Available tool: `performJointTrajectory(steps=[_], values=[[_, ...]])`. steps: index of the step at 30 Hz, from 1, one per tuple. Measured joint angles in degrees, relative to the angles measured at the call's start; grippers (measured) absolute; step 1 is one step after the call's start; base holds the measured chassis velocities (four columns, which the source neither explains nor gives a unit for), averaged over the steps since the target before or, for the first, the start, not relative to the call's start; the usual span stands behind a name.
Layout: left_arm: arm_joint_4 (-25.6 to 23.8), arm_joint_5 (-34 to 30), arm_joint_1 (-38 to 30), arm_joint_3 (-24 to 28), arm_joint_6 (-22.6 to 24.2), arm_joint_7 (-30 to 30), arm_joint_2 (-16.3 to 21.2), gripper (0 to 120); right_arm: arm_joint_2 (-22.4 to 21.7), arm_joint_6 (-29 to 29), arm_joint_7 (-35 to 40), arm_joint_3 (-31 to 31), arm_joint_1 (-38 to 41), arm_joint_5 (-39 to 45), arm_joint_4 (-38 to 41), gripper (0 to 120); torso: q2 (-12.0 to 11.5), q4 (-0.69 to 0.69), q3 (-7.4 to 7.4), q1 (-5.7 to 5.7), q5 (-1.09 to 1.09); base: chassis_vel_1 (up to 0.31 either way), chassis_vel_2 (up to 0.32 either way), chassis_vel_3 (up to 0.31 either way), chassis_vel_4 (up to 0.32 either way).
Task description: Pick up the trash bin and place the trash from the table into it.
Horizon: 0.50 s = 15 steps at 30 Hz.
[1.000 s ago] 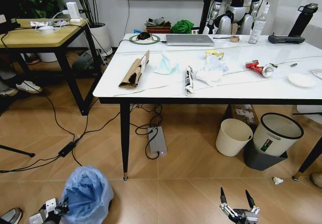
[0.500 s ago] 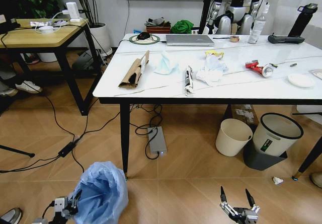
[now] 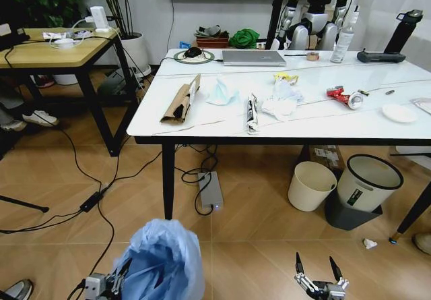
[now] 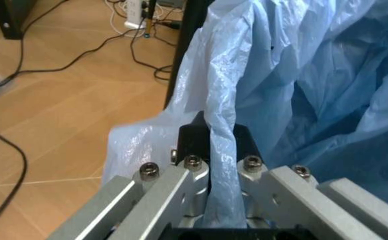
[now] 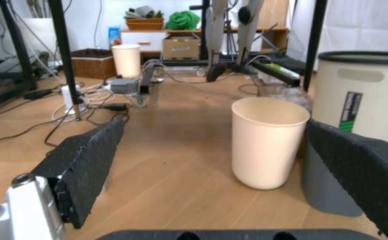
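Marble-topped table (image 3: 323, 121) carries the trash (image 3: 281, 101). Before its near-left leg, the trash bin (image 3: 165, 259) hangs, liner pinched by left gripper (image 4: 215, 150). Right gripper (image 3: 315, 271) fingers spread, empty, near the table's front.

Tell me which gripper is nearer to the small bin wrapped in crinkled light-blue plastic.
Left. The left gripper is shut on the light-blue bag liner at the trash bin's rim. The right gripper hangs open, low over the floor, well off to the bin's right.
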Motion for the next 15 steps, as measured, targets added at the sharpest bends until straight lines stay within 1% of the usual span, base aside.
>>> performJointTrajectory(steps=[4, 5, 8, 11, 15], values=[[0.0, -0.5, -0.5, 1.7, 2.0, -2.1, 0.8, 0, 0.3, 0.0, 0.0, 1.4, -1.0, -0.4, 1.4, 100, 1.4, 0.0, 0.87, 0.52, 0.0, 0.0, 0.0, 0.0, 0.0], [0.0, -0.5, -0.5, 1.7, 2.0, -2.1, 0.8, 0, 0.3, 0.0, 0.0, 1.4, -1.0, -0.4, 1.4, 100, 1.4, 0.0, 0.87, 0.52, 0.0, 0.0, 0.0, 0.0, 0.0], [-0.5, -0.8, -0.3, 2.3, 3.6, -5.6, 1.7, 0, 0.3, 0.0, 0.1, 2.0, -1.5, -0.9, 1.9, 100, 2.3, 0.0, 1.42, 0.92, 0.0, 0.0, 0.0, 0.0, 0.0], [-0.7, -1.8, -0.2, 2.6, 4.7, -7.6, 2.3, 0, 0.4, 0.1, 0.2, 2.1, -1.7, -1.4, 2.1, 100, 3.2, 0.01, 1.94, 1.26, 0.0, 0.0, 0.0, 0.0, 0.0], [-0.3, -2.5, -0.4, 2.7, 4.9, -8.1, 2.6, 0, 0.5, 0.5, 0.2, 1.8, -1.8, -2.2, 1.9, 100, 4.0, 0.0, 2.46, 1.55, 0.0, 0.0, 0.0, 0.0, 0.0]])
